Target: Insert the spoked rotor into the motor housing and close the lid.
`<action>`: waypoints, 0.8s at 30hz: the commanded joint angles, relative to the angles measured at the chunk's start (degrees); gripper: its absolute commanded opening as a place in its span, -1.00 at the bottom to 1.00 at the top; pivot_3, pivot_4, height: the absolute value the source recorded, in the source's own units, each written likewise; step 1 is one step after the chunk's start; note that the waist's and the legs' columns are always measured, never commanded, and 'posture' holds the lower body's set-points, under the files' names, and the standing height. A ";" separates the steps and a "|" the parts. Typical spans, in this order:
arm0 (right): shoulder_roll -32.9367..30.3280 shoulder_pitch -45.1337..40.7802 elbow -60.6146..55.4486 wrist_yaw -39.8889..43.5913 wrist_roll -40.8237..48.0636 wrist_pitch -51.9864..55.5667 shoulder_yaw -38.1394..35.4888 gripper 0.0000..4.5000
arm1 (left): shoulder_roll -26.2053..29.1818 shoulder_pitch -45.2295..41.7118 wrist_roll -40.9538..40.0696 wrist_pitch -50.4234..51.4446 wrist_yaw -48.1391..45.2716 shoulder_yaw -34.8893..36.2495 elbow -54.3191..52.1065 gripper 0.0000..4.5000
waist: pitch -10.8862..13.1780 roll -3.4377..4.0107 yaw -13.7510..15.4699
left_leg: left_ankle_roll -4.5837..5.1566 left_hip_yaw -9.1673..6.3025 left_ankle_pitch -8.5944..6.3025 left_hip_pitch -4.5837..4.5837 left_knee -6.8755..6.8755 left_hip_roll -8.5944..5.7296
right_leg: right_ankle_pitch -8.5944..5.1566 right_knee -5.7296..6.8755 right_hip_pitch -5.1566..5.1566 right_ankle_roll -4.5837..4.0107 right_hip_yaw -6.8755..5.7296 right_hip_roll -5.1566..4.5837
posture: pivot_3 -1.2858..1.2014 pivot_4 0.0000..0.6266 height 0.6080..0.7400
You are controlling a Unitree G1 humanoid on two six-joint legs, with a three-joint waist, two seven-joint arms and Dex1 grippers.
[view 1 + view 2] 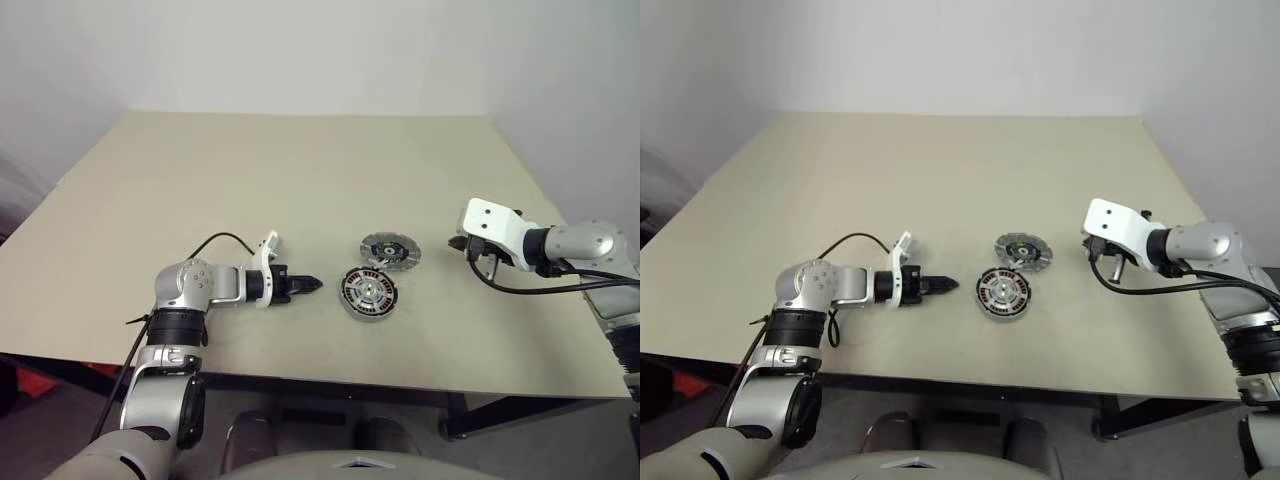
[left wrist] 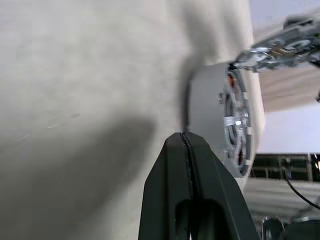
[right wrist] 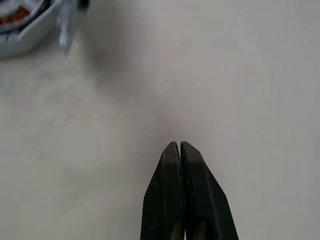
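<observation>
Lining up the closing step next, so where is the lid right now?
In the left eye view the lid stands open, joined to the housing's rim and raised off the table, right of centre, just behind and beside the motor housing, between the left gripper and right gripper.

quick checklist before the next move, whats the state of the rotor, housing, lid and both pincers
1. Spoked rotor seated in motor housing: ok, silver wheel lies inside the copper ring.
2. Lid closed on the housing: not ok, it stands open, joined to the housing's rim.
3. Left pincer free: ok, shut on nothing, beside the housing and apart from it.
4. Right pincer free: ok, shut, empty, to the right of the lid.
5. A pincer open for picking up the lid: not ok, both shut.
6. Rotor fully down in its seat: cannot tell.
</observation>
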 commanded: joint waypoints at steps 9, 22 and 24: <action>-6.75 5.70 -9.99 12.73 0.22 -13.30 2.93 0.12 | -1.23 3.37 -0.84 -0.64 2.89 2.70 -5.11 -1.00 | -0.01 0.03 -0.06 | 0.04 0.01 -0.01 0.01 -0.01 0.05 | -0.06 0.00 -0.02 0.11 -0.03 0.02 | 0.03 -1.00 1.00; -4.03 -1.69 -13.58 25.76 3.62 -22.14 10.27 0.12 | -1.29 4.97 -1.87 -0.98 2.40 2.74 -6.50 -1.00 | -0.06 0.03 -0.46 | 0.19 0.02 -0.06 0.10 0.08 0.10 | -0.20 0.10 0.03 0.33 -0.02 0.03 | 0.03 -1.00 1.00; -1.73 -4.02 -11.45 25.30 1.87 -22.66 12.17 0.12 | -1.08 4.97 -3.10 -0.20 2.11 3.69 -7.77 -1.00 | -0.06 0.03 -0.52 | 0.19 0.02 -0.06 0.06 0.08 0.10 | -0.12 0.10 0.00 0.20 -0.02 0.02 | 0.03 -1.00 1.00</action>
